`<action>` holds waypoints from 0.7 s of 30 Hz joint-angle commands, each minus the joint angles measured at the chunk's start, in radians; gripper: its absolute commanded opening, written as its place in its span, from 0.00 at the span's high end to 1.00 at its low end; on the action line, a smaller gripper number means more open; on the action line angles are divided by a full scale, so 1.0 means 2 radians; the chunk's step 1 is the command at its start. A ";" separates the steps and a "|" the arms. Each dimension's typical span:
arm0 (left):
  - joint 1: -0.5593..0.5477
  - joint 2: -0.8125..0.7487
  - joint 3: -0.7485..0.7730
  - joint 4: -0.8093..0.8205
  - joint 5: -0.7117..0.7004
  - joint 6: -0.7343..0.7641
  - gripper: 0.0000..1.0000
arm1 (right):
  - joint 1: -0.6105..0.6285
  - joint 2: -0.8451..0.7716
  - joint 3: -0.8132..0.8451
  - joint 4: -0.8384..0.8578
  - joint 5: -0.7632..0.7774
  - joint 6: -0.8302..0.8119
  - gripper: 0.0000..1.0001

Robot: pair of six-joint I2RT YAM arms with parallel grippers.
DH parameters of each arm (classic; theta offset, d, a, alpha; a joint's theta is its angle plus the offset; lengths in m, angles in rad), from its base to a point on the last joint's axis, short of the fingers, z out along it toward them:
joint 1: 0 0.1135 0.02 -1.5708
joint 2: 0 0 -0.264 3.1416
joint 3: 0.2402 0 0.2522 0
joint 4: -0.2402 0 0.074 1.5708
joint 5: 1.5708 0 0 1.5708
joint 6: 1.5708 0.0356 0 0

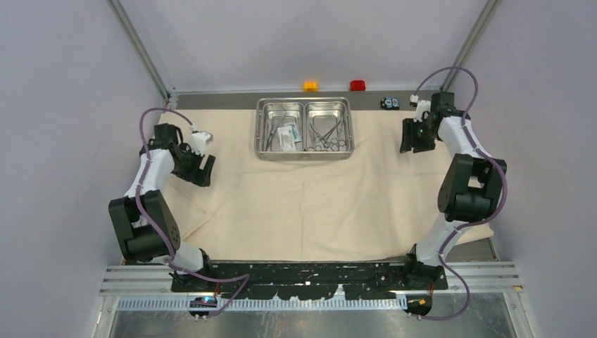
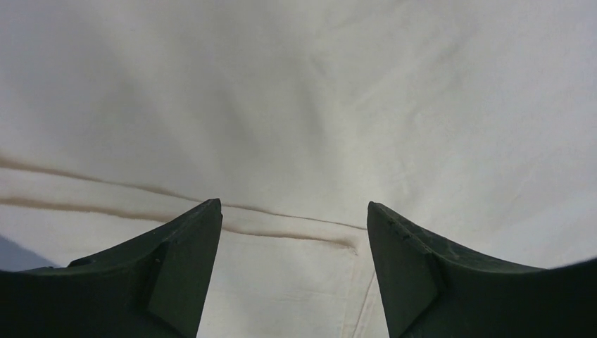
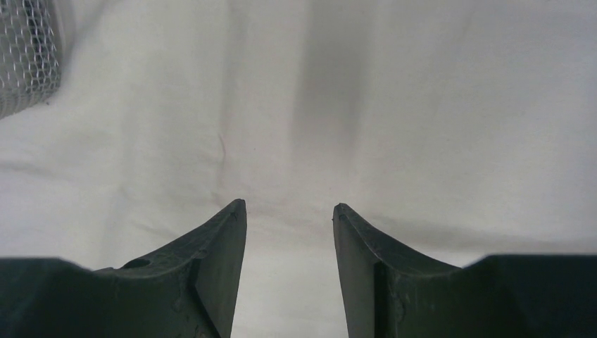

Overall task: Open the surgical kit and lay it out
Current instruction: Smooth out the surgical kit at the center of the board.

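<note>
The big beige cloth (image 1: 303, 204) lies spread over the tabletop (image 1: 225, 98), and the shiny two-compartment steel tray (image 1: 258, 130) sits on its far middle part. The tray's left compartment holds small white and teal packets (image 1: 286, 136) beside slim straight handles (image 1: 273, 125); its right compartment holds slim steel ring-handled clamps (image 1: 327, 135). The left pincer (image 2: 293, 203) hangs over the cloth's left part above a brownish crease, jaws wide with nothing between them. The right pincer (image 3: 290, 203) hangs over the cloth's far right edge, jaws moderately apart and empty. Behind the cloth stand a small orange block (image 1: 310, 86), a red block (image 1: 357, 85) and a tiny black-and-blue gadget (image 1: 390, 103)
</note>
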 commanded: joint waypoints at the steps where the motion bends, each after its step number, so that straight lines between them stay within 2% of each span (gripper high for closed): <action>1: -0.025 0.013 -0.027 -0.026 0.010 0.077 0.24 | 0.010 -0.022 -0.024 0.022 -0.028 -0.008 0.47; 8: -0.035 0.007 -0.065 -0.058 -0.024 0.115 0.31 | 0.010 -0.024 -0.054 0.028 -0.031 -0.015 0.49; 15: -0.036 -0.016 -0.147 -0.017 -0.093 0.150 0.33 | 0.010 -0.030 -0.074 0.038 -0.017 -0.035 0.50; 17: -0.036 -0.019 -0.155 -0.021 -0.105 0.155 0.36 | 0.011 -0.031 -0.074 0.035 -0.017 -0.037 0.51; 21: -0.030 -0.042 -0.180 -0.025 -0.140 0.180 0.49 | 0.010 -0.040 -0.074 0.029 -0.013 -0.046 0.51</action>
